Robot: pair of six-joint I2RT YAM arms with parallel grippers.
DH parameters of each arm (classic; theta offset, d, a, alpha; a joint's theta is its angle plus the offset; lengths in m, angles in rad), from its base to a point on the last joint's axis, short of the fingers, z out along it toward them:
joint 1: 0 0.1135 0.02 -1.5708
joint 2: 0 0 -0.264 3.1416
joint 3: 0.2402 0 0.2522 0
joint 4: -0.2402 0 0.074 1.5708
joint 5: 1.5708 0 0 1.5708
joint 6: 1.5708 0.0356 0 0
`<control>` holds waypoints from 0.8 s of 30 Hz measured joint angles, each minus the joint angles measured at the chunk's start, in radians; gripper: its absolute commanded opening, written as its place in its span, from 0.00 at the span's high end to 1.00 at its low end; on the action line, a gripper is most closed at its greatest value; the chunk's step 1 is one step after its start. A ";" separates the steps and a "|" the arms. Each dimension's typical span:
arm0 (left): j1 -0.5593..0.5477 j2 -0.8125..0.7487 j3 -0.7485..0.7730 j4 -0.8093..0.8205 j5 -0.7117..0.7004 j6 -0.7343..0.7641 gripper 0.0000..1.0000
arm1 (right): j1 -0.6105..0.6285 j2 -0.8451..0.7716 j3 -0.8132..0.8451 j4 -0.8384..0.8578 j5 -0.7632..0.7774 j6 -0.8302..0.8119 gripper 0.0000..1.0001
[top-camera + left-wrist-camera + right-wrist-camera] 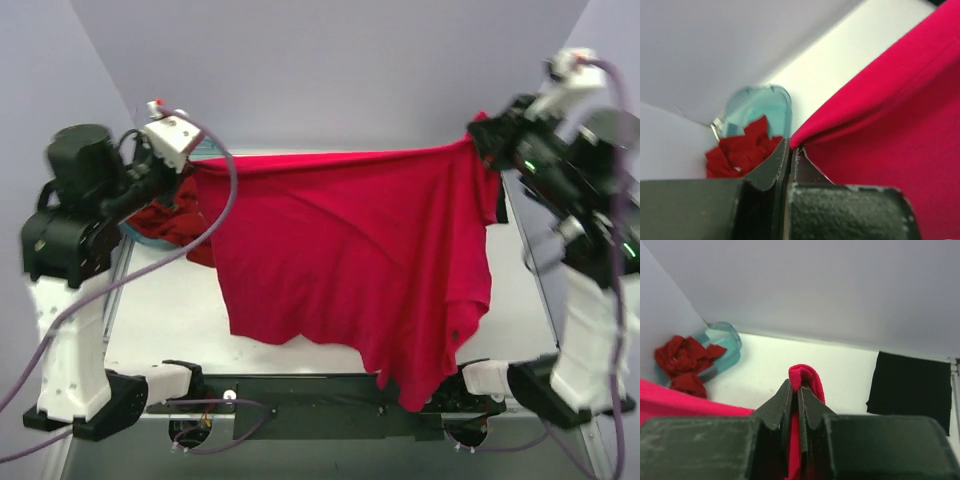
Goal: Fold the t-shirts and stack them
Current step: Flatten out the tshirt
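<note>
I'm seeing the crimson-pink t-shirt (350, 250) hanging as soft matt cloth, the brick-red t-shirt (682, 362) bunching, equally matt, in the glossy translucent teal plastic tub (755, 100) at far left, and the left gripper (790, 150) showing grainy dark fingers (845, 210) above the smooth white table (170, 310).

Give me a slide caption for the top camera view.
Left tool and right tool hold a pink tee spread between them over the table.

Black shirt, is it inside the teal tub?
No, the black shirt lies flat on the table, well apart from the teal tub.
</note>
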State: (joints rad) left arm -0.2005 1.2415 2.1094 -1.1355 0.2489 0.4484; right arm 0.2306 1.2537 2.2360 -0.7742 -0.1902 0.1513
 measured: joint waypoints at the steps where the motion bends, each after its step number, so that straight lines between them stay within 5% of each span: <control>1: 0.001 0.018 -0.055 0.011 -0.005 0.000 1.00 | -0.001 0.061 -0.008 0.016 -0.001 -0.006 1.00; 6: 0.007 0.213 -0.249 0.117 -0.034 0.004 1.00 | -0.003 0.477 -0.027 0.131 -0.013 -0.050 1.00; 8: 0.009 0.316 -0.318 0.186 -0.044 0.011 1.00 | -0.003 0.676 -0.011 0.153 -0.017 -0.064 0.79; 9: 0.010 0.356 -0.342 0.215 -0.048 0.012 0.80 | -0.003 0.747 -0.004 0.158 -0.017 -0.065 0.55; 11: 0.010 0.458 -0.383 0.290 -0.065 0.018 0.37 | -0.003 0.905 0.035 0.157 0.004 -0.055 0.38; 13: 0.010 0.542 -0.390 0.354 -0.089 0.020 0.24 | -0.003 1.023 0.069 0.156 0.046 -0.031 0.33; 15: 0.011 0.609 -0.368 0.391 -0.116 0.016 0.21 | -0.008 1.077 0.078 0.137 0.077 -0.002 0.32; 20: 0.011 0.672 -0.252 0.392 -0.110 0.021 0.23 | -0.031 0.908 -0.130 0.112 0.181 0.056 0.32; 24: -0.026 0.467 -0.443 0.374 -0.038 0.133 0.25 | -0.053 0.524 -0.524 0.074 0.268 0.115 0.32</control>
State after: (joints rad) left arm -0.2268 1.7084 1.6669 -0.7612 0.2111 0.5812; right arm 0.1776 1.7775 1.7119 -0.7006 0.0780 0.2665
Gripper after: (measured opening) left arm 0.754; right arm 0.682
